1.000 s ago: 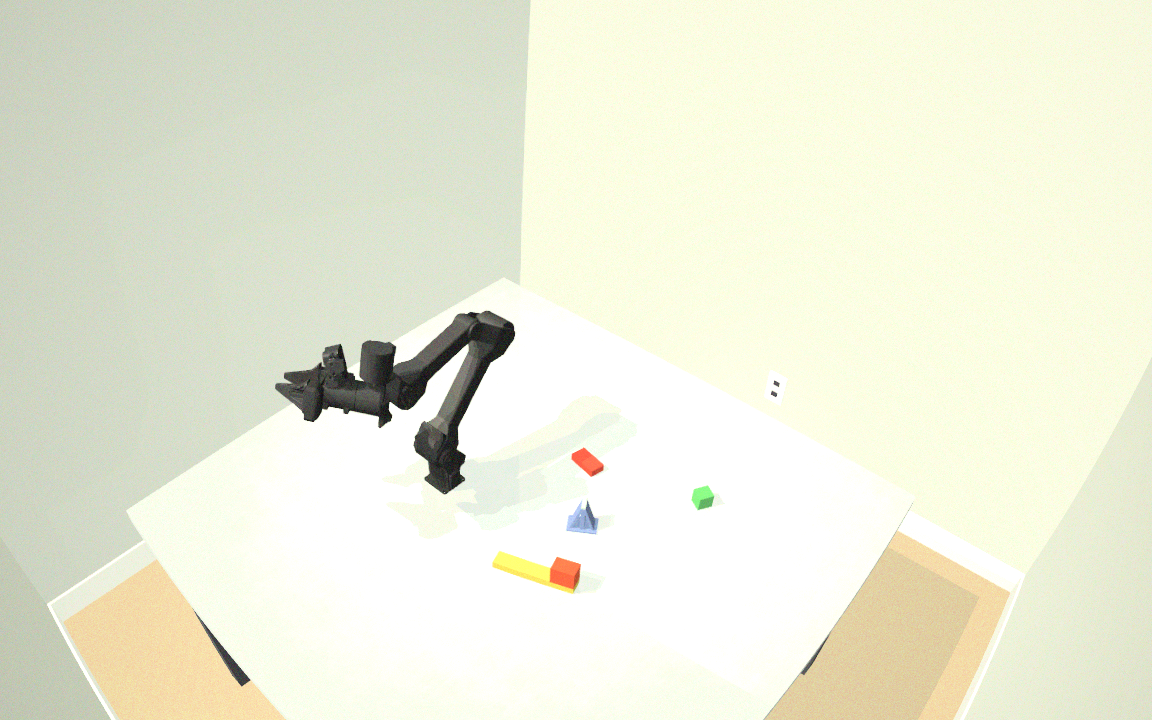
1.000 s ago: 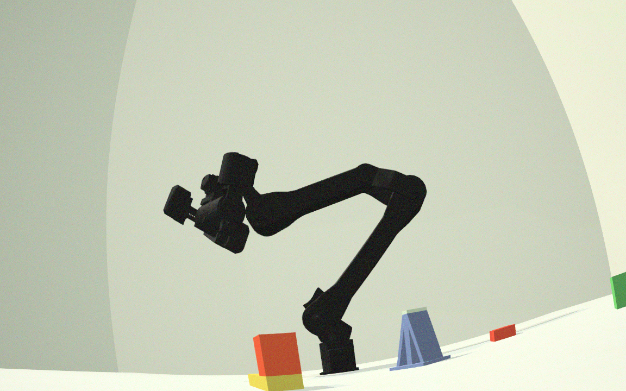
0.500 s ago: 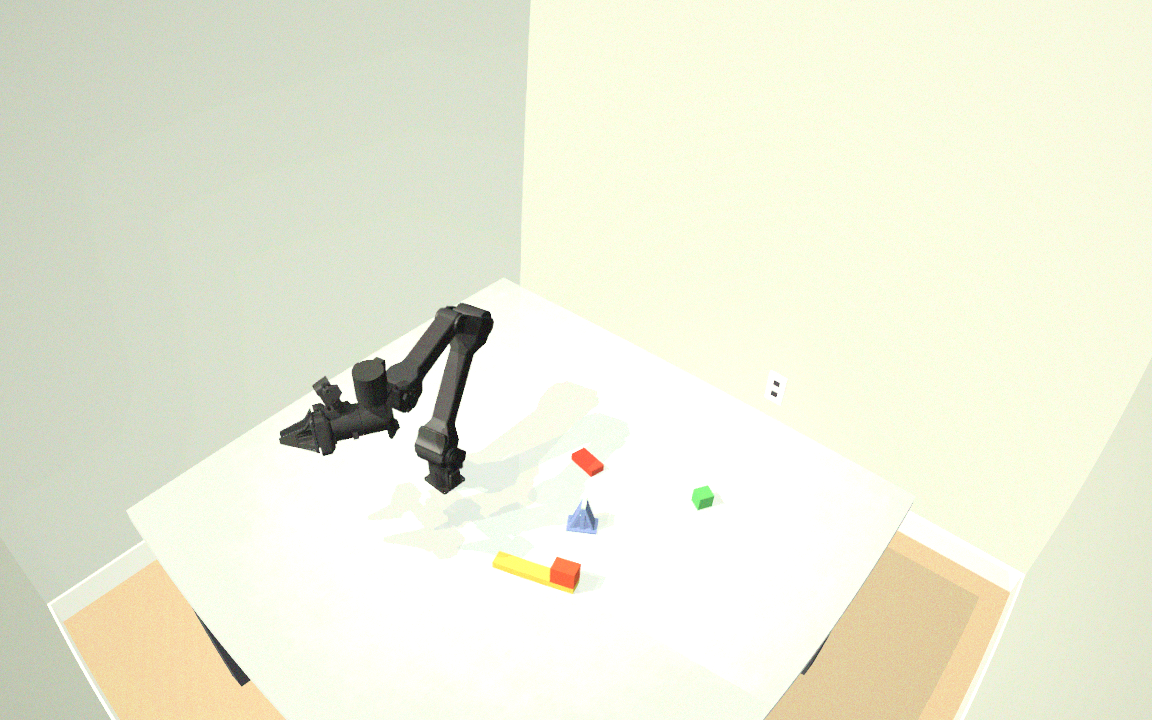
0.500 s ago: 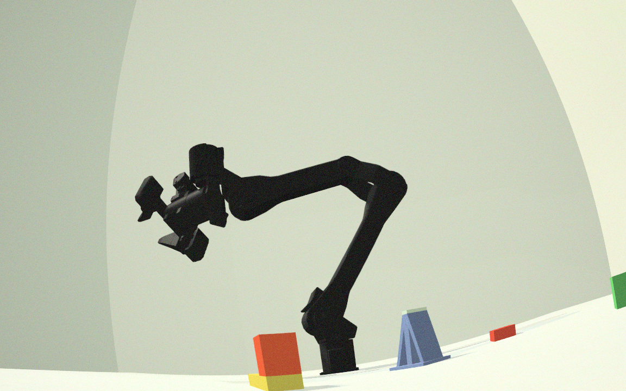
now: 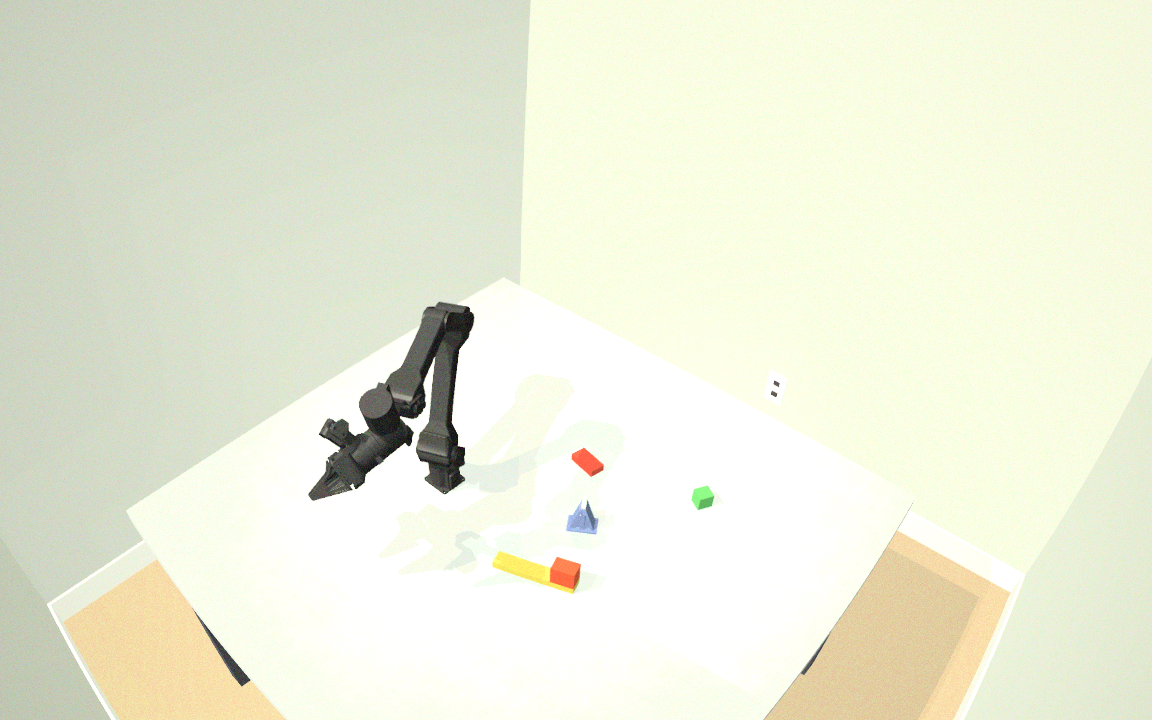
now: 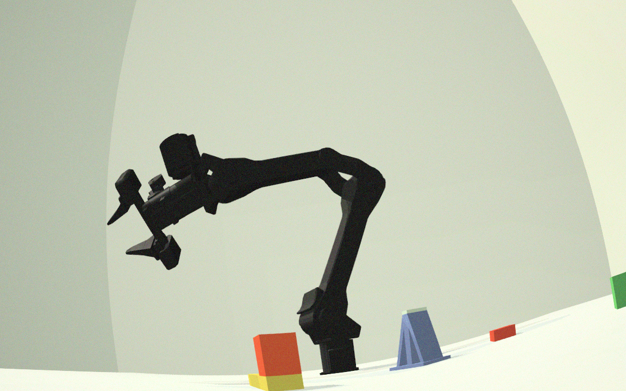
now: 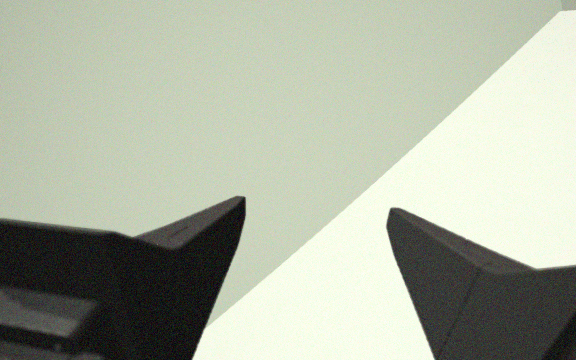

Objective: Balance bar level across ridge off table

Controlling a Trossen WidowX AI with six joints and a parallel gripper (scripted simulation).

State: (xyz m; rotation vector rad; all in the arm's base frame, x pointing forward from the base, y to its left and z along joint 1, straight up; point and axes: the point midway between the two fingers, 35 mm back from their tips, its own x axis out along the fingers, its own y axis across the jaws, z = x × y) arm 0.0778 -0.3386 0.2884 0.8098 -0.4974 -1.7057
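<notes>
my gripper (image 7: 316,211) has its jaws released, nothing in them; wrist sees only wall and tabletop (image 7: 493,175), top shows bar (image 5: 533,571) flat beside ridge (image 5: 583,518).

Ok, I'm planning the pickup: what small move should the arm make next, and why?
Probably swing the open black gripper toward the yellow bar, which lies flat on the white table with a red cube on one end. The gripper is empty and points away from it; the blue ridge stand carries nothing.
</notes>
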